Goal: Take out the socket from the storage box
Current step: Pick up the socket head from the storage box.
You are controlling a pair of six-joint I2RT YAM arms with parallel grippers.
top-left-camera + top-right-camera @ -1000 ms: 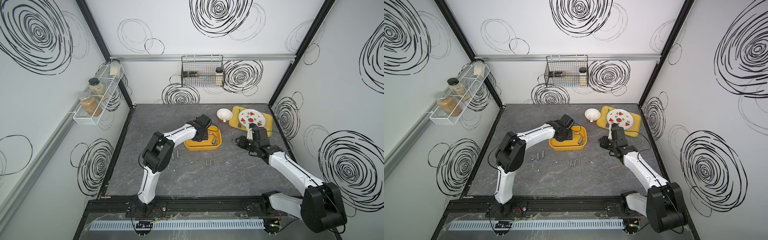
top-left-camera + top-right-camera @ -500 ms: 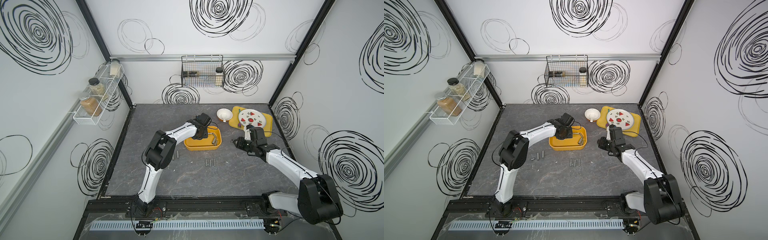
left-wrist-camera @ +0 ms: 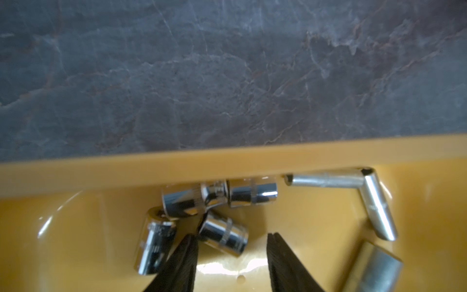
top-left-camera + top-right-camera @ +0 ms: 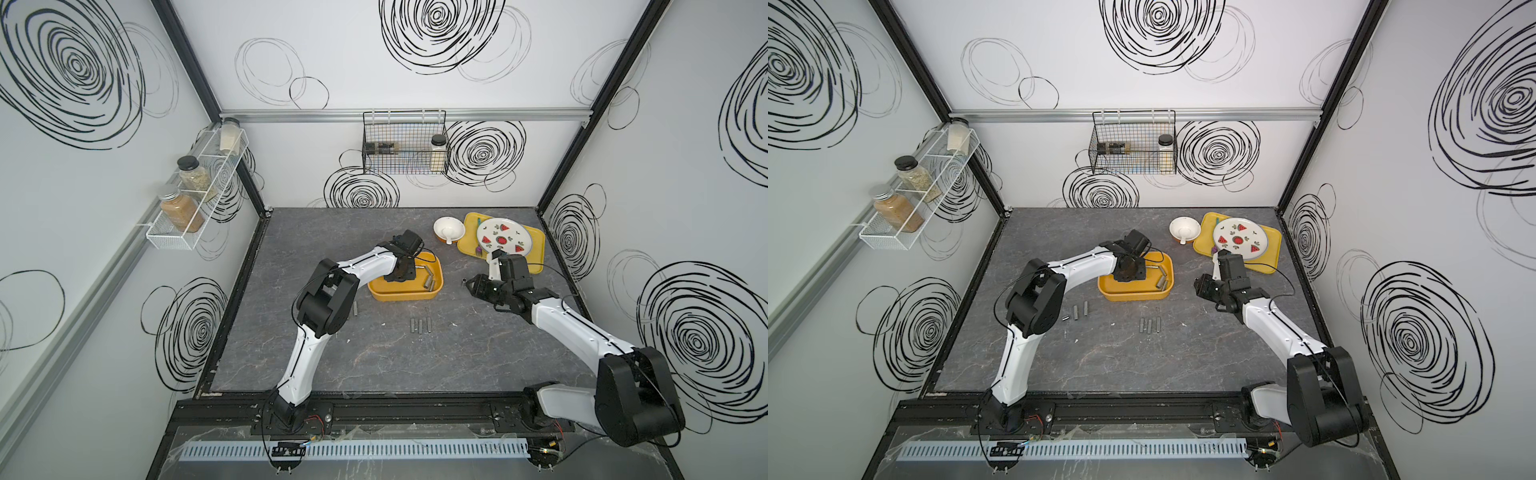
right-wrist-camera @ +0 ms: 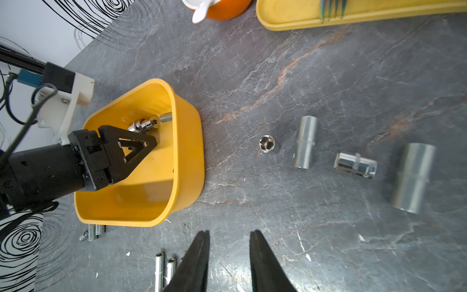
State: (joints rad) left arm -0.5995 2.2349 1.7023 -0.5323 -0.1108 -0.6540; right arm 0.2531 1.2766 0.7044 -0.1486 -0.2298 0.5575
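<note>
socket [image 3: 223,239], short and chrome, lay tilted on the floor of the storage box [image 3: 227,161], which sat near the centre of both top views. i saw the left gripper [image 3: 232,235] down inside the box with its jaws moderately apart, that socket between the tips and close against one finger [image 3: 187,263]; nothing was clamped. just outside that finger lay a second short socket [image 3: 154,242]. past them a jointed chrome piece [image 3: 219,197] lay along the box wall, and two long sockets [image 3: 326,180] met at a corner. beyond the wall was the grey table [image 3: 227,75].

the right gripper [image 5: 230,231] hung over the table, right of the box in both top views, jaws a narrow gap apart and holding nothing. ahead of it in its wrist view four loose sockets [image 5: 305,141] lay spread on the table, the smallest one [image 5: 267,144] standing on end.

in both top views a row of three sockets [image 4: 419,326] lay on the table just below the box; above and right of it sat an orange bowl [image 4: 449,228], and right of that a yellow tray [image 4: 538,249] carrying a plate [image 4: 503,237].
</note>
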